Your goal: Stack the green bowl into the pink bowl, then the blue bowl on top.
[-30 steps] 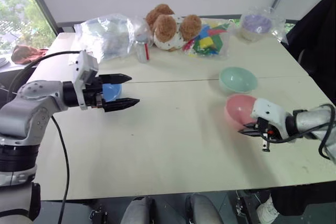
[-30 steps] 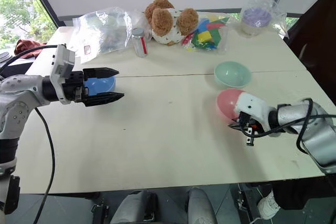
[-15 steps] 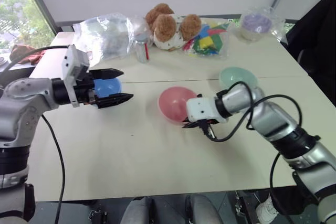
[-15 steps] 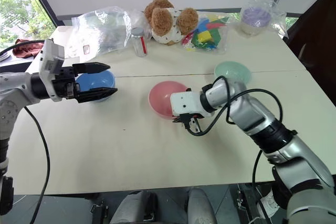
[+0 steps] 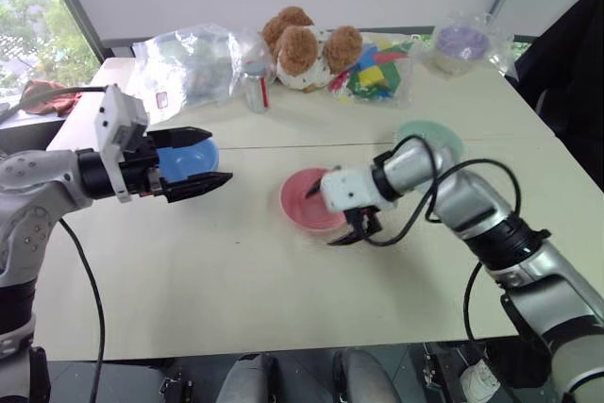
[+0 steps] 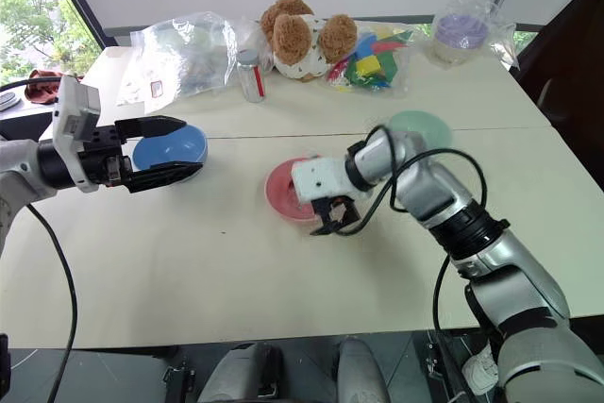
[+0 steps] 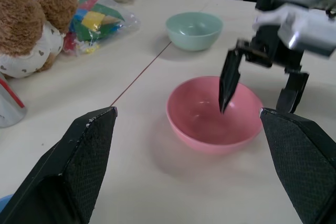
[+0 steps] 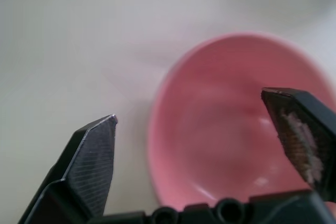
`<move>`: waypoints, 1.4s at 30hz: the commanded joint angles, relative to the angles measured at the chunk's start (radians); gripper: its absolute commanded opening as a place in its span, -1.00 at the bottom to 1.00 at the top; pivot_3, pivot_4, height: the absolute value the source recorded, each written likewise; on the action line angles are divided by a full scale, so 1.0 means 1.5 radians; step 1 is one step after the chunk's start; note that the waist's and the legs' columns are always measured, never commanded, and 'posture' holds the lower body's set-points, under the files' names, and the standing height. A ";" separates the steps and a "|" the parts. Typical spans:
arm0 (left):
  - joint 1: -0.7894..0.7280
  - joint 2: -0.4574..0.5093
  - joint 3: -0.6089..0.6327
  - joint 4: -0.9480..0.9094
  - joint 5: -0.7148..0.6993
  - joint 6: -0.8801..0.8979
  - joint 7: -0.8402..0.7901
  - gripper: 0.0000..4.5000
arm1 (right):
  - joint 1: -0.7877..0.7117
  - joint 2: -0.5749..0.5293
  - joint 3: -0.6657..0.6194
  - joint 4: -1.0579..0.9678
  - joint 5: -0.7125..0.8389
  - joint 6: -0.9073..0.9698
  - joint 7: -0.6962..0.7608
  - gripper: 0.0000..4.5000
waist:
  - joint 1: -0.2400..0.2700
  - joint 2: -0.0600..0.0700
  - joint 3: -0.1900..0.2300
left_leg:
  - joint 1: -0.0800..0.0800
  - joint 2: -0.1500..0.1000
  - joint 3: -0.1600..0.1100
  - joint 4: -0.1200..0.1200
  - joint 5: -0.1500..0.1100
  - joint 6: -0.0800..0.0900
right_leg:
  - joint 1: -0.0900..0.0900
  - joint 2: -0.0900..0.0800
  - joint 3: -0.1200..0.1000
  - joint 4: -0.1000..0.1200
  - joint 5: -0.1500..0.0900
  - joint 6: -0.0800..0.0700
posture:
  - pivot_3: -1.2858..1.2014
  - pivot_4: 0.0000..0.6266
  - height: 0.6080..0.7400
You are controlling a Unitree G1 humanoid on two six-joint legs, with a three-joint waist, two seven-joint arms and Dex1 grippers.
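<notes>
The pink bowl [image 5: 304, 203] sits upright near the table's middle. My right gripper [image 5: 324, 217] stands open astride its near rim, one finger inside the bowl and the other outside over the table, holding nothing. In the right wrist view the pink bowl [image 8: 226, 129] lies between those spread fingers. The green bowl [image 5: 432, 137] rests behind my right arm, partly hidden by it. To the left lies the blue bowl [image 5: 185, 156], with my left gripper [image 5: 221, 157] open and empty just over its right side.
Along the far edge are a crumpled plastic bag [image 5: 189, 61], a small bottle [image 5: 256, 88], a plush bear [image 5: 308, 46], a bag of coloured blocks [image 5: 379, 71] and a purple bowl in clear wrap [image 5: 460, 44]. A seam crosses the table [image 5: 264, 280].
My right gripper carried the pink bowl from the right side to the table's middle, then opened and let go of its rim. My left gripper drew back slightly, uncovering more of the blue bowl.
</notes>
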 commanded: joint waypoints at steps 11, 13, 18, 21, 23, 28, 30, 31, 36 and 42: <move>-0.062 -0.021 -0.035 0.051 0.024 -0.053 -0.024 1.00 | -0.046 -0.133 -0.133 0.329 -0.089 -0.022 -0.170 0.98 | -0.003 0.000 0.000 | 0.000 0.000 0.001 -0.001 0.000 0.000 | 0.000 -0.001 0.000 -0.001 0.000 0.000 | 0.03 -0.52 1.00; -0.064 -0.022 -0.037 0.054 0.027 -0.057 -0.027 1.00 | -0.057 -0.114 -0.132 0.399 -0.094 -0.031 -0.186 0.98 | -0.004 0.000 0.000 | 0.000 0.000 0.002 -0.001 0.000 0.000 | 0.000 0.000 0.000 -0.001 0.000 0.000 | 0.03 -0.52 1.00; -0.062 -0.019 -0.035 0.050 0.029 -0.056 -0.028 1.00 | -0.087 -0.067 -0.120 0.559 -0.115 -0.073 -0.209 0.98 | -0.011 0.000 0.000 | 0.000 0.001 0.002 -0.001 0.000 0.000 | -0.001 0.002 0.001 -0.001 0.000 0.000 | 0.03 -0.52 1.00; -0.057 -0.016 -0.029 0.041 0.027 -0.052 -0.025 1.00 | -0.104 -0.049 -0.113 0.631 -0.132 -0.100 -0.225 0.98 | -0.012 0.000 0.000 | 0.000 0.000 0.002 -0.001 0.000 0.000 | -0.001 0.001 0.001 0.000 0.000 0.000 | 0.03 -0.52 1.00; -0.055 -0.013 -0.025 0.037 0.025 -0.049 -0.023 1.00 | -0.115 -0.041 -0.111 0.666 -0.138 -0.114 -0.230 0.98 | -0.012 0.000 0.000 | 0.000 0.000 0.002 -0.001 0.000 0.000 | -0.001 0.001 0.001 -0.001 0.000 0.000 | 0.03 -0.52 1.00; -0.051 -0.009 -0.021 0.029 0.026 -0.044 -0.017 1.00 | -0.133 -0.029 -0.115 0.715 -0.146 -0.138 -0.236 -0.08 | -0.017 0.000 0.000 | 0.000 0.000 0.002 -0.001 0.000 -0.001 | 0.000 0.001 0.001 -0.001 0.000 0.000 | 0.03 -0.52 1.00; -0.050 -0.009 -0.020 0.025 0.024 -0.042 -0.014 1.00 | -0.138 -0.026 -0.119 0.720 -0.144 -0.141 -0.234 -0.57 | -0.018 0.000 0.000 | 0.000 0.000 0.002 -0.001 0.000 -0.001 | 0.000 0.000 0.001 -0.001 0.000 0.000 | 0.03 -0.52 1.00; -0.052 -0.009 -0.021 0.026 0.024 -0.042 -0.013 1.00 | -0.141 -0.025 -0.120 0.722 -0.144 -0.143 -0.233 -0.80 | -0.019 0.000 0.000 | 0.000 0.000 0.002 -0.001 0.000 -0.001 | 0.000 0.000 0.001 -0.001 0.000 0.000 | 0.03 -0.52 1.00; -0.060 -0.011 -0.025 0.028 0.024 -0.041 -0.009 1.00 | -0.155 -0.031 -0.115 0.688 -0.152 -0.167 -0.234 -0.99 | -0.019 0.000 0.000 | 0.000 0.000 0.002 -0.001 0.000 -0.001 | 0.000 0.000 0.001 0.000 0.000 0.000 | 0.03 -0.52 1.00; -0.072 -0.013 -0.031 0.039 0.026 -0.043 -0.013 1.00 | -0.093 -0.054 -0.122 0.330 -0.036 -0.133 -0.014 -0.99 | -0.019 0.002 0.001 | 0.000 0.000 0.001 -0.001 0.000 -0.001 | -0.001 0.000 0.001 0.000 0.000 0.000 | 0.03 -0.52 1.00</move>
